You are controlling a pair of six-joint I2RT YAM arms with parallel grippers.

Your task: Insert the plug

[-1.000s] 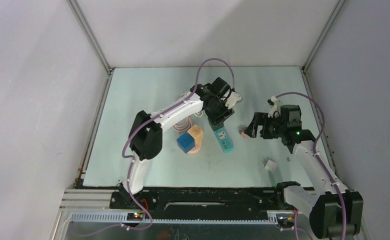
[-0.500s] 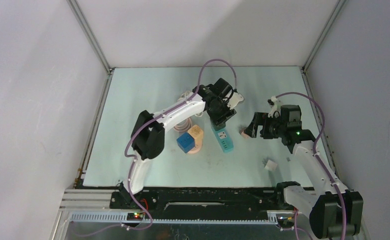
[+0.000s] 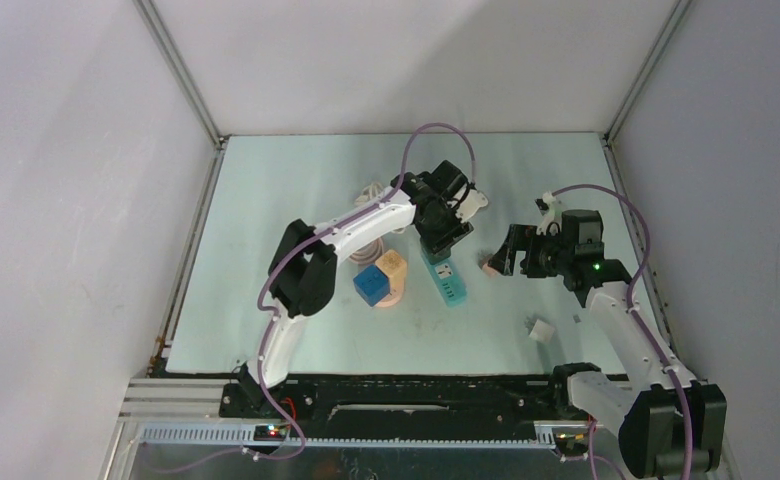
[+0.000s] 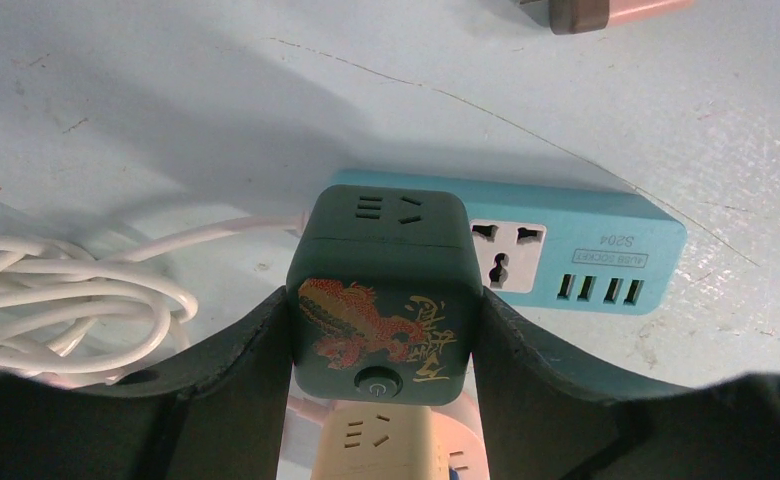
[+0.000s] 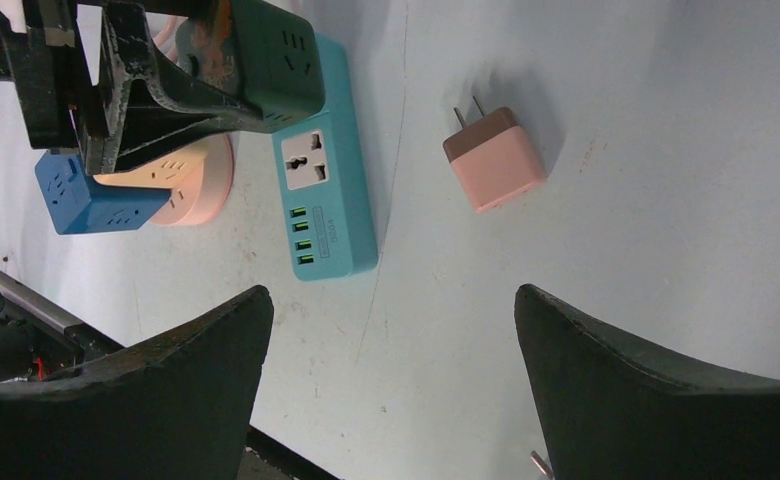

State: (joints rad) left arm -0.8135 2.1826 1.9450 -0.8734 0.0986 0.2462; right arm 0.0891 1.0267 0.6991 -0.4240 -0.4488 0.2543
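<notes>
1. Bare surface (image 5: pixel 646 230) is seen all around the pink plug (image 5: pixel 494 158), and an open gap is left between it and the teal power strip (image 5: pixel 331 190).
2. The strip's cable end is overlapped by the dark green socket cube (image 4: pixel 381 290), clamped in the left end effector (image 4: pixel 384 335); the other outlets are left exposed.
3. The strip's left side is crowded by a blue cube (image 3: pixel 370 285), a beige cube (image 3: pixel 392 264) and coiled white cable (image 4: pixel 66 300).
4. The right end effector (image 5: pixel 391 295) is spread wide, with the plug lying just ahead.
</notes>
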